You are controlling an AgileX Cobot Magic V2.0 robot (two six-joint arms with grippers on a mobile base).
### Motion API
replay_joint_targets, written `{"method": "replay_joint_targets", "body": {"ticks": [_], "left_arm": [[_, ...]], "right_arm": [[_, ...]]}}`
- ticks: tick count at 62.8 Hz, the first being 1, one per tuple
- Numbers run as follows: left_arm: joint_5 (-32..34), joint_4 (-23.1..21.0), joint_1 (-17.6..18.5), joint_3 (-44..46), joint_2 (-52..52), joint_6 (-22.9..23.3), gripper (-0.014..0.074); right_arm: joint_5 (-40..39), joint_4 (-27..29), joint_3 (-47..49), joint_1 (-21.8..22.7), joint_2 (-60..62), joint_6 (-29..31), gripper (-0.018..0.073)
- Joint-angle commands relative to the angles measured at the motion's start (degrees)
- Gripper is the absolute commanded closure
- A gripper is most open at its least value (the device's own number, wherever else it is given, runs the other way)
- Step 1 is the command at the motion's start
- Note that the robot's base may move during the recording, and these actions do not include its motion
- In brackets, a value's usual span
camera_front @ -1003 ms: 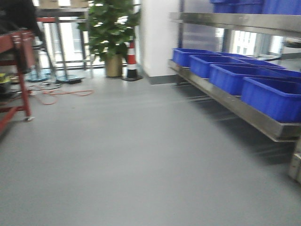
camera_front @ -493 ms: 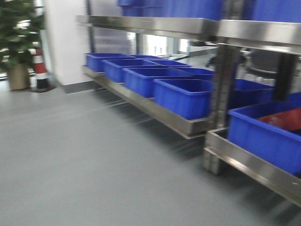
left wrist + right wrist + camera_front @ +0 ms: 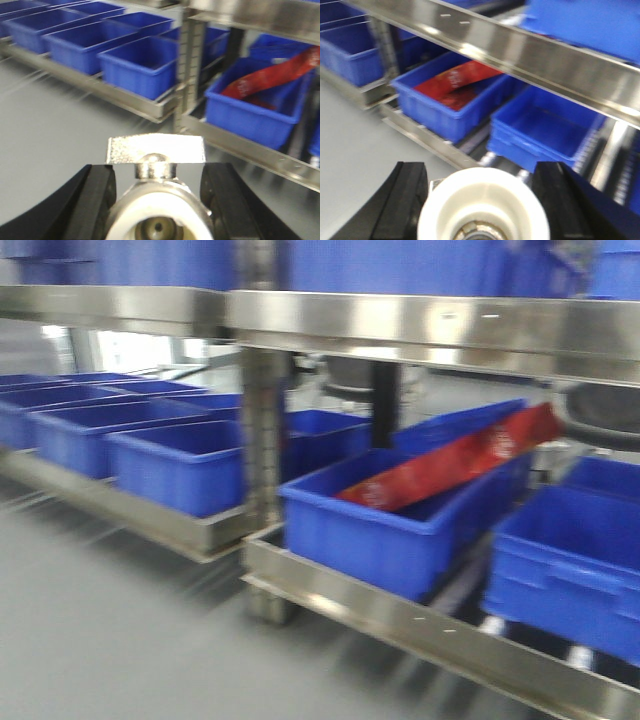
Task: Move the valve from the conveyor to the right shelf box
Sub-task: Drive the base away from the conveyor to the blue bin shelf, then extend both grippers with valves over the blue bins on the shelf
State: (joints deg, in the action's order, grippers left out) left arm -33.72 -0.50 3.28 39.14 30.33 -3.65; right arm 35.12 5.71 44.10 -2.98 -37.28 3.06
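Two valves in hand: left valve [image 3: 156, 150] pinched between left fingers [image 3: 95, 200], right valve [image 3: 482, 200] between right fingers [image 3: 405, 200]. Carry step; shelf [image 3: 400, 325] ahead. Next likely: reach over box [image 3: 570, 560] right of red-strip box [image 3: 380, 530], release.

- Smooth grey floor [image 3: 100, 640]: lower left of the front view, an open run up to the rack.
- Stainless steel shelf rack [image 3: 400, 625]: crosses from left to lower right, and its low ledge carries the bins.
- Steel upright post [image 3: 262, 440]: centre-left, splits the left bay from the right bay.
- Steel upper shelf beam [image 3: 420, 330]: across the top, caps the headroom over the bins.
- Row of open blue plastic bins [image 3: 170, 475]: left bay, side by side.
- Centre blue plastic bin [image 3: 370, 540]: a long flat red packet [image 3: 450, 465] lies slanted across the opening.
- Lower-right blue plastic bin [image 3: 560, 580]: just beside it, opening unobstructed.
- Left gripper [image 3: 157, 170]: the space between its fingers is filled by a silver metal valve [image 3: 157, 200].
- Right gripper [image 3: 480, 170]: the space between its fingers is filled by a white-collared round fitting [image 3: 482, 205].
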Motion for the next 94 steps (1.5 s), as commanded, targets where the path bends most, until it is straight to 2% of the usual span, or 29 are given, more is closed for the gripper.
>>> {"method": "replay_joint_targets", "body": {"ticks": [1,94], "left_arm": [[3.2,-0.3,-0.2,0.4,-0.5,-0.2,0.0708],[3.2,-0.3,-0.2,0.4,-0.5,-0.2,0.0708]], "right_arm": [[-4.1,-0.4,0.6,-0.1,0.6,0.0,0.0725],[-4.1,-0.4,0.6,-0.1,0.6,0.0,0.0725]]}}
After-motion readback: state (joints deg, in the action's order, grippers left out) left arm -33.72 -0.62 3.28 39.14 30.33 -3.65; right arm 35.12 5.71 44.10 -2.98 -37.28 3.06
